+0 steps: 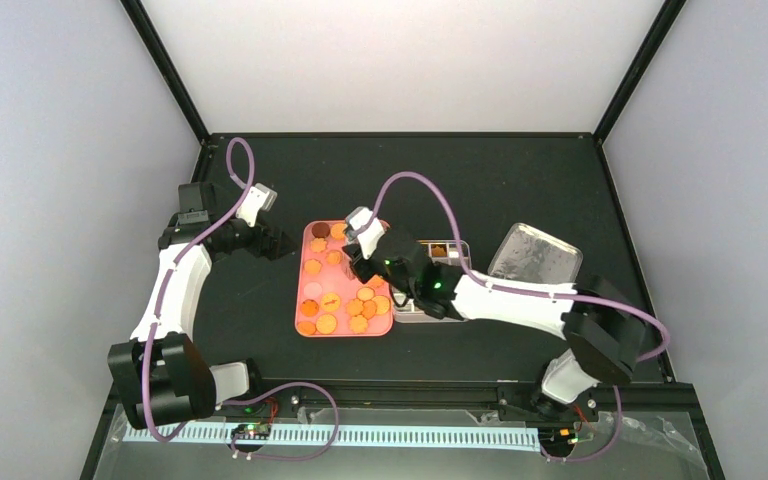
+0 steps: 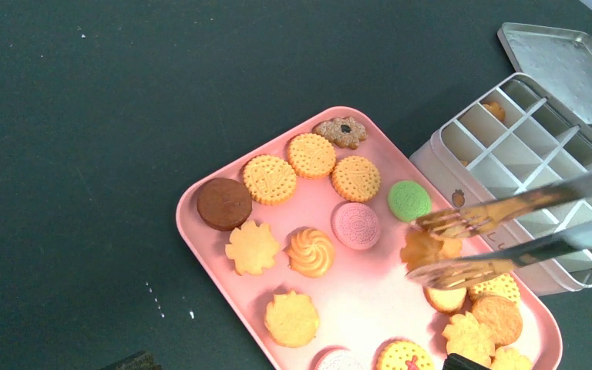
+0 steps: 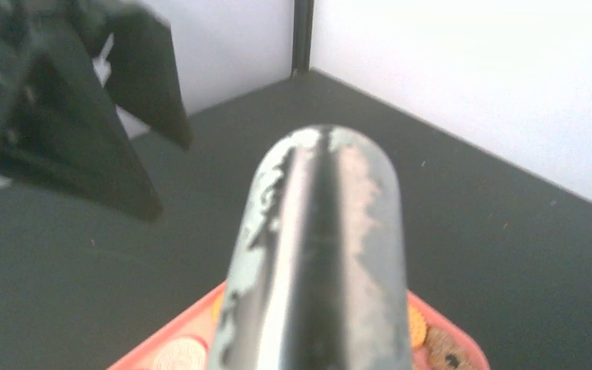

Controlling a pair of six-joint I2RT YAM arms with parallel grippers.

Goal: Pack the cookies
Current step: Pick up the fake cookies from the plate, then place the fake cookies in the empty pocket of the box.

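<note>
Several cookies (image 2: 270,179), mostly orange with pink, green and brown ones, lie on a pink tray (image 2: 362,285). My right gripper (image 1: 365,262) is shut on metal tongs (image 2: 524,227), whose rounded back end fills the right wrist view (image 3: 316,254). The tongs' toothed tips stand close on either side of one orange cookie (image 2: 424,248) on the tray's right half. My left gripper (image 1: 282,243) hangs open and holds nothing, just left of the tray (image 1: 298,290); only its dark fingertips (image 2: 131,361) show at the bottom of the left wrist view.
A white tin (image 2: 524,154) with divided compartments stands against the tray's right side (image 1: 440,280), with one orange cookie (image 2: 495,109) in a far compartment. Its metal lid (image 1: 533,257) lies further right. The black table ends at white walls.
</note>
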